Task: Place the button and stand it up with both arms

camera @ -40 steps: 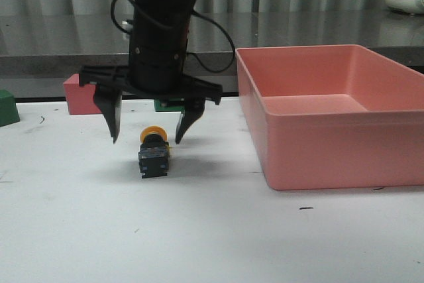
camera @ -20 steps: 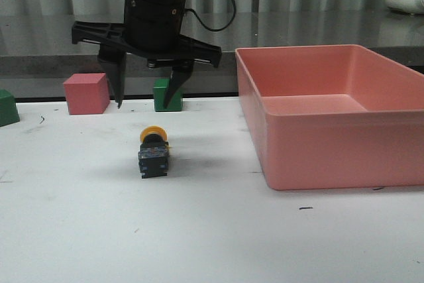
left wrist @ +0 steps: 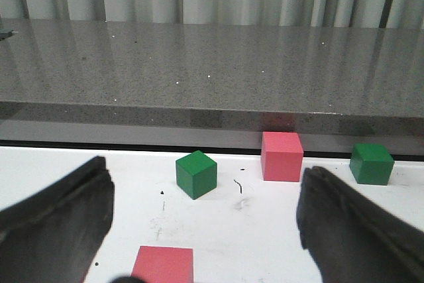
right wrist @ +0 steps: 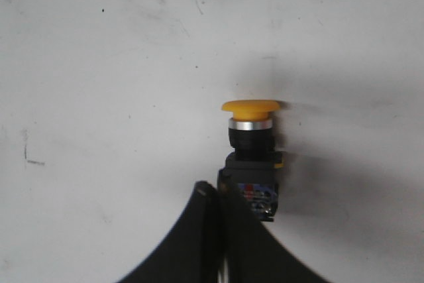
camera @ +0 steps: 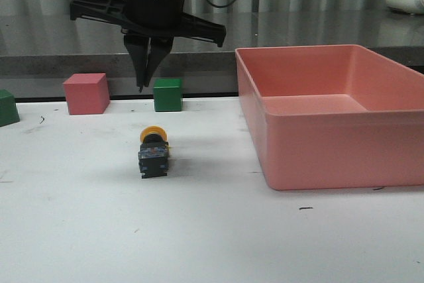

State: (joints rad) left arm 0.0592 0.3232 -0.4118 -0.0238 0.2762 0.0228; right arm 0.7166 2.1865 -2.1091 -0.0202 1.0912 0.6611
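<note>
Yellow-capped button [camera: 153, 154] with black base, lying sideways.

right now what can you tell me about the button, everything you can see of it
The button is a small push-button with a round yellow mushroom cap, a silvery collar under it, a black neck and a blocky black base with small coloured markings. It looks like plastic with a metal ring. It lies on its side on the white table, cap pointing away from the front camera, left of the pink bin. Nothing grips it: the right gripper hangs above it, fingers shut and empty. Only the table touches it.
</note>
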